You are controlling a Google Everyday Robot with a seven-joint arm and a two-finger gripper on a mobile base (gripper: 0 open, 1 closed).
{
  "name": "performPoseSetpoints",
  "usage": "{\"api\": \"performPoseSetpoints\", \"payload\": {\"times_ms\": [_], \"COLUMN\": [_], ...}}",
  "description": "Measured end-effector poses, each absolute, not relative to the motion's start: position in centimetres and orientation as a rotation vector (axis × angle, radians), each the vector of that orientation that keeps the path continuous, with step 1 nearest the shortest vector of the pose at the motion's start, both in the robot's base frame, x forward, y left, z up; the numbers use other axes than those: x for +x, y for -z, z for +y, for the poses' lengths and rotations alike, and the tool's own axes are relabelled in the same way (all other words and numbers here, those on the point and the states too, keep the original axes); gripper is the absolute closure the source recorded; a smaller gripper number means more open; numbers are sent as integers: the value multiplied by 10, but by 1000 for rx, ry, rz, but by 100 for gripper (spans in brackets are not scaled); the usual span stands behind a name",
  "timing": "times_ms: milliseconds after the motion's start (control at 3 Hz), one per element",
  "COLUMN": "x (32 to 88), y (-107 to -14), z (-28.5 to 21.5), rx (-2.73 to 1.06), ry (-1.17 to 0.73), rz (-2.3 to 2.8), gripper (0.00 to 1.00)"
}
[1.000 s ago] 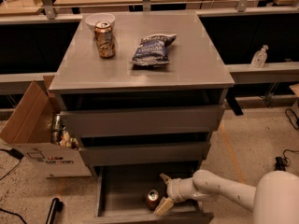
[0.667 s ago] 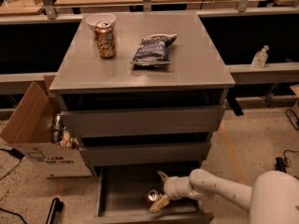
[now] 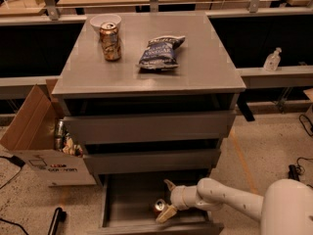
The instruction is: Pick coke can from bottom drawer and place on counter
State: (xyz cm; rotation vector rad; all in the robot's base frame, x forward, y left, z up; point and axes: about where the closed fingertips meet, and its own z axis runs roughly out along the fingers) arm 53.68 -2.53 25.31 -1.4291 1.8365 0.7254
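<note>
Jaws stand wide apart, released and holding nothing, on the robot's white two-finger gripper (image 3: pixel 164 200), low inside the deep grey bottom drawer (image 3: pixel 128 199). The small red coke can with its silver top (image 3: pixel 159 207) stands upright right at the fingertips, close against the near pale finger (image 3: pixel 166 213). Whether that finger touches it I cannot tell; the far finger is apart from it. Likely light, thin-walled and smooth, the can should slip in a loose grip and dent in a hard one, so a hold across its round side at mid-height looks best. Above the two shallower drawers (image 3: pixel 146 126), the flat grey counter (image 3: pixel 210 67) carries a gold-brown patterned can (image 3: pixel 110 42), a white bowl (image 3: pixel 105 21) at the far left and a crumpled blue snack bag (image 3: pixel 160 53).
</note>
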Motion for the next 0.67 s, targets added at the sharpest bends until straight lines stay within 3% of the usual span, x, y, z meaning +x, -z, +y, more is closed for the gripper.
{"api": "performPoseSetpoints", "payload": {"times_ms": [667], "x": [540], "y": [-232], "z": [-18], "rx": [-1453], "ry": [-711], "rz": [1829], "gripper": [0]}}
